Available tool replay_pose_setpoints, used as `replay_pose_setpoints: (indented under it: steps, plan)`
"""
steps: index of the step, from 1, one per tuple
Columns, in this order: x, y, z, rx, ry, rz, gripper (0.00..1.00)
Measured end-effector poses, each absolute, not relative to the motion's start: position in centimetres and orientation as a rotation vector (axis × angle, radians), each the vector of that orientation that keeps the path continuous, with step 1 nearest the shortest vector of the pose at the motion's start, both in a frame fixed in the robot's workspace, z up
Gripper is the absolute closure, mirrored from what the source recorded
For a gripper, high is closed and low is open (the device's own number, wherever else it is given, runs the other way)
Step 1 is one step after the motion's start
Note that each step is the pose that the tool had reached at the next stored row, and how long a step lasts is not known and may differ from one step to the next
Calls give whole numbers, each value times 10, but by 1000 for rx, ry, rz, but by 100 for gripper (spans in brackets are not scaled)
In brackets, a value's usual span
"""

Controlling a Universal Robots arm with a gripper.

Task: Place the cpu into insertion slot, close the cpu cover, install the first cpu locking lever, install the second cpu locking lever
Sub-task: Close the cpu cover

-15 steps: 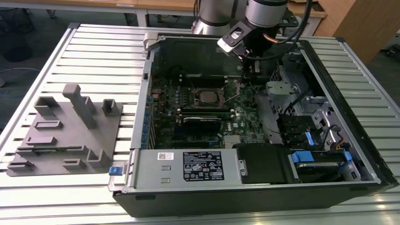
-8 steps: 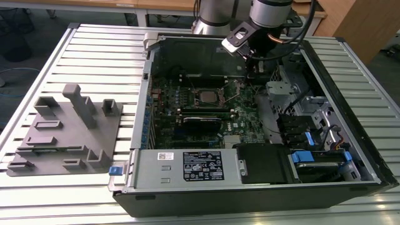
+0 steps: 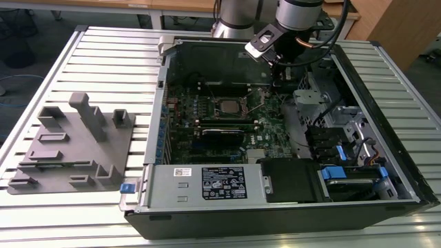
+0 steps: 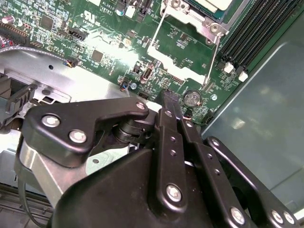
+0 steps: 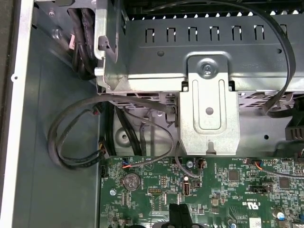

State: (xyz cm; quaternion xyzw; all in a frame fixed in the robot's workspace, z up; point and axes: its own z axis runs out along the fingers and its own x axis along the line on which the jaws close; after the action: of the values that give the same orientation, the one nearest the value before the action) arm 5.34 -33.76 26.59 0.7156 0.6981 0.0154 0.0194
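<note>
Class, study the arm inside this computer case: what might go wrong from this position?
The gripper tip sits near the green board, beside the coin battery; it might scrape small parts. Loose black cables lie nearby and might snag.

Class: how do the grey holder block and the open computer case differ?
The grey holder block is smaller and all grey; the computer case is larger and black-walled. The block carries upright posts; the case holds a green circuit board. Both lie on the slatted table.
</note>
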Motion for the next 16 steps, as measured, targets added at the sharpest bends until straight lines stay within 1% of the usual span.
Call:
replay_pose_setpoints:
  steps: [16]
  plan:
    - [53,-338,253,2221,2167,48,90]
